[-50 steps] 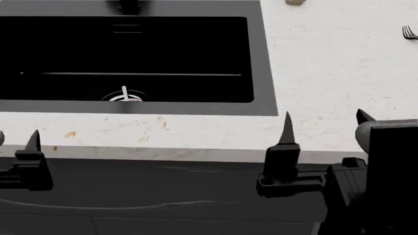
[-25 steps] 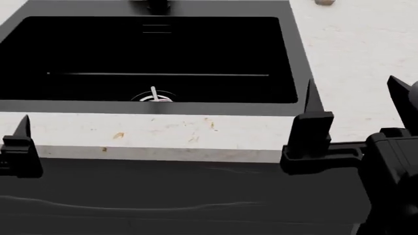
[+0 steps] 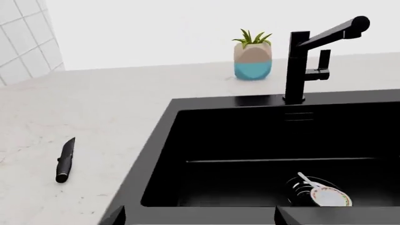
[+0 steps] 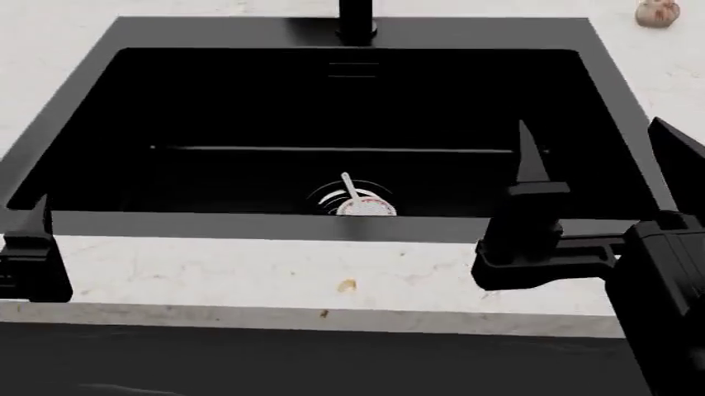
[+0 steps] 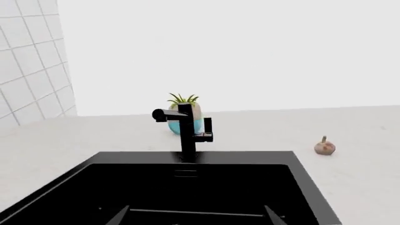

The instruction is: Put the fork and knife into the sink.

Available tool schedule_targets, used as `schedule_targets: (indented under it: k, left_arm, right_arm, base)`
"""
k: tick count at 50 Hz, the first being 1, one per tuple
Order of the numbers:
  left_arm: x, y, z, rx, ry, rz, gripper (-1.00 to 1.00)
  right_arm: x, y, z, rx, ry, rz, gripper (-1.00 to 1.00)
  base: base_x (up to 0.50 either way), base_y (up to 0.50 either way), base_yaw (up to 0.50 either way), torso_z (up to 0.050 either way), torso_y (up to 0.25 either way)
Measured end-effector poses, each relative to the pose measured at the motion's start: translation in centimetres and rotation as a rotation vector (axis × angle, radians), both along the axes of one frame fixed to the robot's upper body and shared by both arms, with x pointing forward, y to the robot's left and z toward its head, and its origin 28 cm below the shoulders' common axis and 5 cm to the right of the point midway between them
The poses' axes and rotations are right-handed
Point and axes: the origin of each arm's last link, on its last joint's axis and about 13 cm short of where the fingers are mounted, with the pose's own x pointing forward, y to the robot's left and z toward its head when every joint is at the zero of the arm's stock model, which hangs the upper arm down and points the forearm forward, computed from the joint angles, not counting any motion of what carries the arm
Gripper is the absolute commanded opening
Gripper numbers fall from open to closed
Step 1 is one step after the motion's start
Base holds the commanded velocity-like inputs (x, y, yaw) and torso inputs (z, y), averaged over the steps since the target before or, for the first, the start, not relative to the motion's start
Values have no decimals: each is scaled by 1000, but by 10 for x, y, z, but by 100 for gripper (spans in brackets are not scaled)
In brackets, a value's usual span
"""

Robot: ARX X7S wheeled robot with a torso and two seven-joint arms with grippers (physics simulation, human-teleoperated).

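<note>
Head view, nearest: the pale stone counter runs as a front strip between its near edge and the near rim of the sink. The right gripper hangs over the sink's near right corner, its two pointed fingers spread wide and holding nothing. The left gripper shows only one finger at the near left, over the rim's near left corner; this view cannot tell how its fingers stand. In the left wrist view its two finger tips sit well apart at the bottom edge, so the left gripper is spread and holds nothing.

Middle: the basin is open between both grippers. On its floor near the drain lies a small dish with a spoon, also seen in the left wrist view.

Far: the black faucet stands on the far rim, its spout swung sideways in both wrist views.

Left wrist view only: the knife lies flat on the counter left of the sink, apart from the rim. A potted plant stands behind the faucet. Right wrist view also shows a small brown bulb on the counter right of the sink. The fork appears in no view.
</note>
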Motion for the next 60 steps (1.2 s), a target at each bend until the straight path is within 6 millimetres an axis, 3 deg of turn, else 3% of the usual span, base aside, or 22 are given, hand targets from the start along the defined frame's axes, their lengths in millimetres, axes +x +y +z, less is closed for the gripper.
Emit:
schedule_targets:
  k: [35,60]
  left_arm:
    - [-1,-3,2,-13,0,-16,100]
    - [-3,-3,2,-14,1,-17,100]
  right_arm:
    - [-7,-2,-4,55,-26,12,100]
    - [-12,-4,-7,78,-17,-9,100]
  base:
    - [495,124,0,0,0]
    - [57,0,0,0,0]
